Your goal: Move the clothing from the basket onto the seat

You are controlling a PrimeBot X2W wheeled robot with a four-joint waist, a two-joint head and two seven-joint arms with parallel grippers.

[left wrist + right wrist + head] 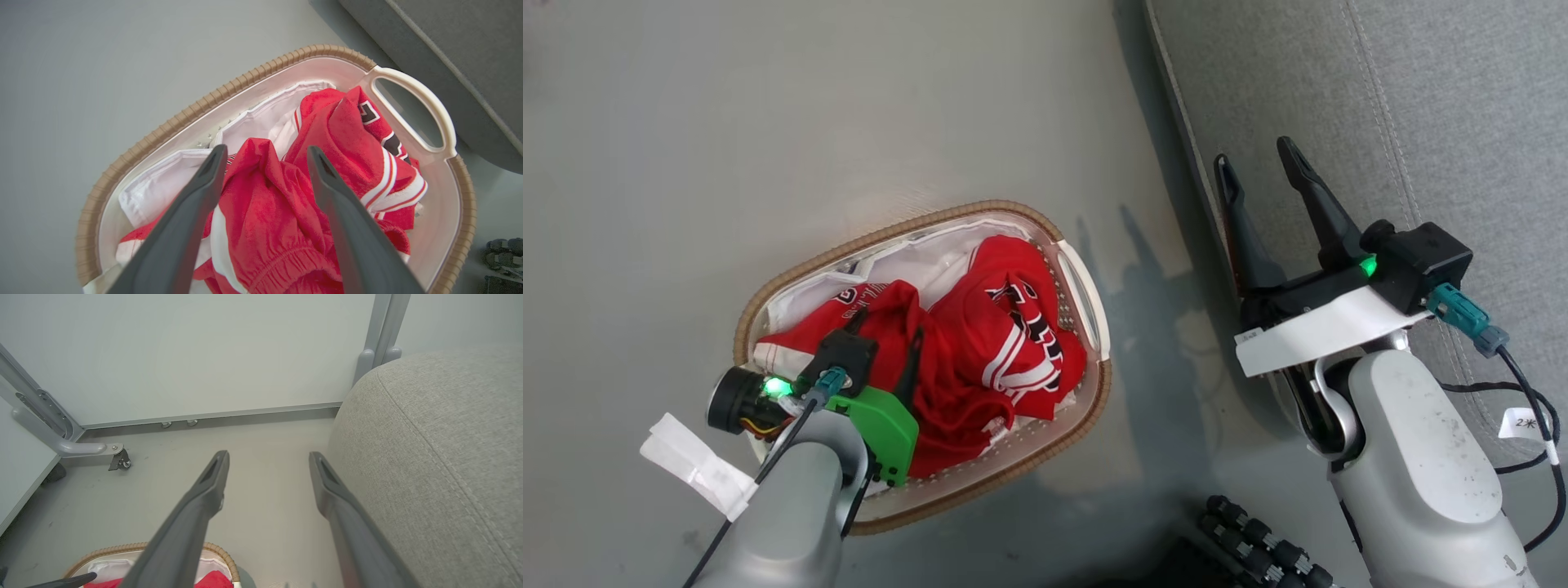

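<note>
Our left gripper [266,151] gapes over red striped jerseys [265,216] in cream oval basket [163,126]. Right gripper [268,455] gapes beside grey woven seat [441,437]

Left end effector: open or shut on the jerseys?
Open. The left end effector has its fingers spread apart over the jerseys in the basket; fabric lies between them, not pinched.
</note>
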